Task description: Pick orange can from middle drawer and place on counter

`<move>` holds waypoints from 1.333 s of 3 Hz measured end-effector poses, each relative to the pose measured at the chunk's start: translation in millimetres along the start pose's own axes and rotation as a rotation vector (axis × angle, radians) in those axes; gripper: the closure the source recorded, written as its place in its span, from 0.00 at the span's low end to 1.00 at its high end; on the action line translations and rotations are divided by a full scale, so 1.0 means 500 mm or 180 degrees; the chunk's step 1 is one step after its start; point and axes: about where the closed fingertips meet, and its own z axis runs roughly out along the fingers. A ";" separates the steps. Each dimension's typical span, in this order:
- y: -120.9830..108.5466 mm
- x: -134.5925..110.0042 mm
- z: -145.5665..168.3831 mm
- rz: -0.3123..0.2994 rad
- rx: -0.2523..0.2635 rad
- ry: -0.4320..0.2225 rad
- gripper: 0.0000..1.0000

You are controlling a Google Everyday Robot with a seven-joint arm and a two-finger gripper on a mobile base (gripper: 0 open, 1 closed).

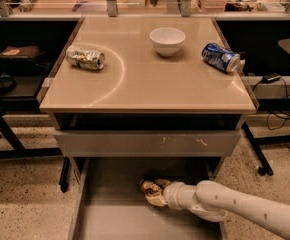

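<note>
The orange can (150,186) lies in the open middle drawer (110,219), near the back of its grey floor, just under the cabinet. My gripper (155,194) reaches in from the right on a white arm and is closed around the can, which rests low in the drawer. A pale finger (155,201) shows against the can's front side. The arm hides part of the can. The beige counter (150,79) is the cabinet's top, above the drawer.
On the counter lie a green-silver can (85,57) at the left, a white bowl (167,40) at the back middle and a blue can (221,57) at the right edge. A closed grey drawer front with white scratches (147,143) sits above the open drawer.
</note>
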 end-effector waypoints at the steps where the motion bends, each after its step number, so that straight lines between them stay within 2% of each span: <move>1: 0.007 -0.039 -0.074 -0.0145 0.0004 -0.0060 1.00; 2: 0.016 -0.090 -0.171 -0.0342 0.0010 -0.0134 1.00; 4: -0.009 -0.224 -0.450 -0.0634 0.0167 -0.0276 1.00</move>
